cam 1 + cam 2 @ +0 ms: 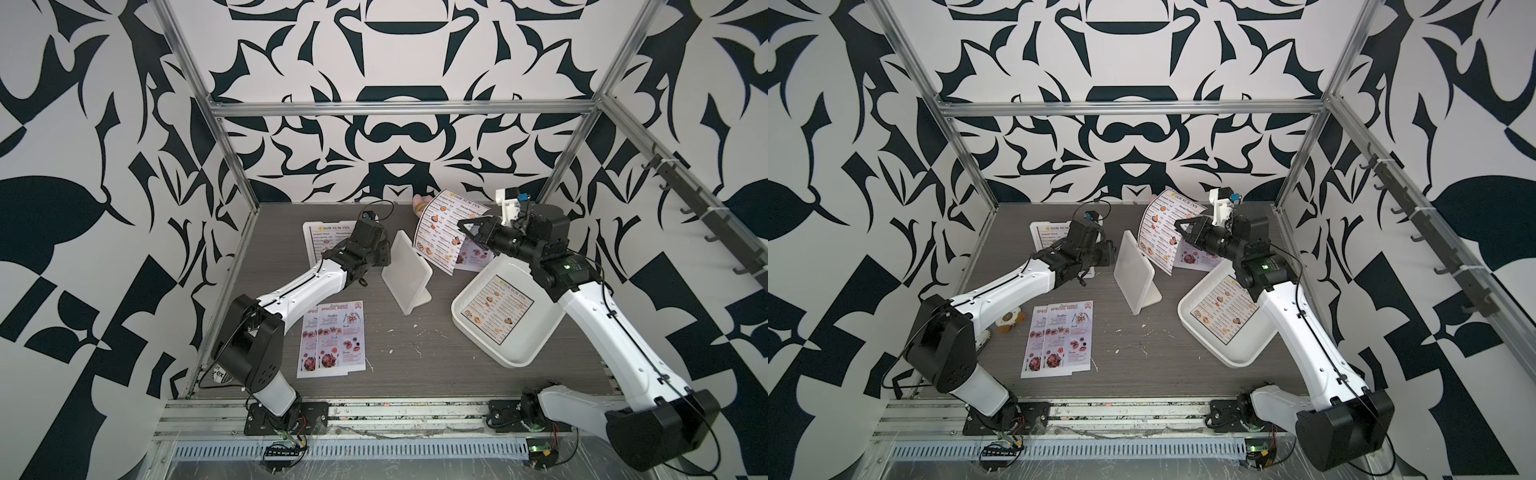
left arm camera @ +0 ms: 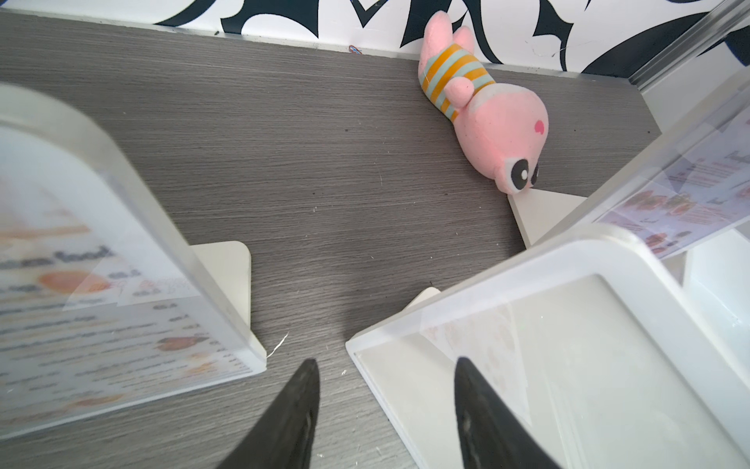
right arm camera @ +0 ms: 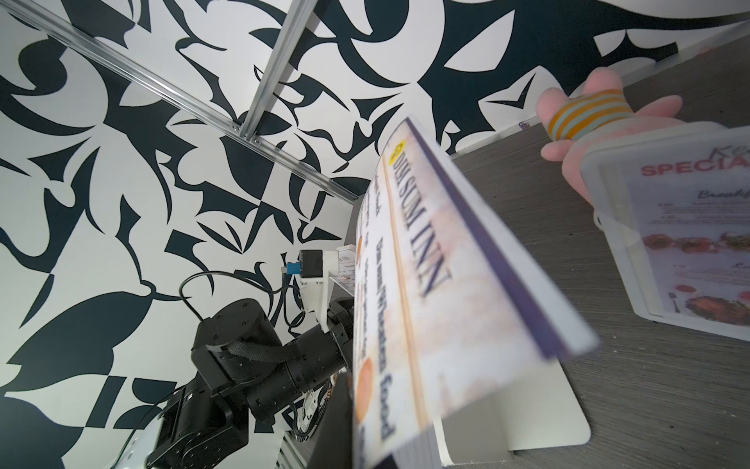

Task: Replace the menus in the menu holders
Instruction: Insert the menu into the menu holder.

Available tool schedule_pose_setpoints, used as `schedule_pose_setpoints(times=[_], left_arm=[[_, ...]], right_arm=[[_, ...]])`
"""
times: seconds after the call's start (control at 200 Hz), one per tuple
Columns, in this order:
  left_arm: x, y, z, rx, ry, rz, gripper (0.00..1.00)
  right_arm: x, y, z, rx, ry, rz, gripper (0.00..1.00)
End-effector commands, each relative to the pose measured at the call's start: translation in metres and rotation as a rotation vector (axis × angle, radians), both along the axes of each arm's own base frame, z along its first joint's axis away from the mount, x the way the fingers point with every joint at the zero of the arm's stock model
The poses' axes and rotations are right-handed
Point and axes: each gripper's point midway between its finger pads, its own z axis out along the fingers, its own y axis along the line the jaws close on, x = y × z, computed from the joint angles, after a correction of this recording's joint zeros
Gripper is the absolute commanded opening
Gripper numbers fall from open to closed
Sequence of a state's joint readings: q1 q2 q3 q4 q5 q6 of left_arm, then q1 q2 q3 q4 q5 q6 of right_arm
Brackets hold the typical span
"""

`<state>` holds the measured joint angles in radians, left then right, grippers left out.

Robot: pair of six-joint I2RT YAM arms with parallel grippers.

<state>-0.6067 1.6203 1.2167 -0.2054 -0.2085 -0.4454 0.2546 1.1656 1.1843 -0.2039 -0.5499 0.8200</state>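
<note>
Places are read on a clock face laid over the table (image 1: 415, 374) as seen in both top views, with 12 o'clock at the back wall.

The right gripper (image 1: 460, 226) is seen closed tight on the held DIM SUM INN menu (image 1: 442, 232), which is held clear of the table at about 1 o'clock — tilted, slightly bowed, its heading uppermost. Just beside that sheet, and partly hidden by it in both top views, the SPECIAL MENU holder (image 3: 617, 243) is stood with a pale sheet inside it.

The left gripper (image 2: 385, 361) is placed at about 11 o'clock, its jaws apart and nothing clamped between them. It is flanked by two frames: the DIM SUM INN holder (image 2: 174, 243) at 10 o'clock, filled with a white sheet, and the empty holder (image 1: 405, 274) near the middle of the table. In the left wrist view one finger is seen across the empty holder's near edge; contact cannot be told.

At 3 o'clock a white tray (image 1: 536, 336) is set, and a second DIM SUM INN menu (image 1: 496, 309) is laid flat in it. At 8 o'clock two SPECIAL MENU sheets (image 1: 338, 338) are laid flat on the table, one overlapped by the other. A pink plush toy (image 2: 483, 113) is laid on its side at 12 o'clock, against the back wall.
</note>
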Motion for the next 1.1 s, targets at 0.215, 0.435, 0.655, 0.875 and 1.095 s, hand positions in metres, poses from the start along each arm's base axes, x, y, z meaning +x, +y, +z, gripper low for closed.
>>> schedule_pose_setpoints(times=[0.215, 0.435, 0.655, 0.875, 1.095], left_arm=[[0.002, 0.000, 0.007, -0.006, -0.015, -0.002, 0.56], [0.002, 0.001, 0.008, -0.004, -0.018, -0.002, 0.56], [0.001, 0.005, 0.009, 0.012, -0.029, 0.000, 0.56], [0.000, 0.004, 0.013, 0.008, -0.039, -0.013, 0.56], [0.000, 0.002, 0.017, -0.003, -0.053, -0.027, 0.56]], right_arm=[[-0.008, 0.000, 0.015, 0.028, -0.034, 0.012, 0.00], [-0.006, 0.001, 0.007, 0.021, -0.013, 0.018, 0.00], [-0.006, 0.001, 0.007, 0.016, -0.008, 0.018, 0.00], [-0.003, 0.000, 0.002, 0.007, 0.006, 0.010, 0.00], [0.000, -0.007, 0.005, -0.025, -0.008, -0.028, 0.00]])
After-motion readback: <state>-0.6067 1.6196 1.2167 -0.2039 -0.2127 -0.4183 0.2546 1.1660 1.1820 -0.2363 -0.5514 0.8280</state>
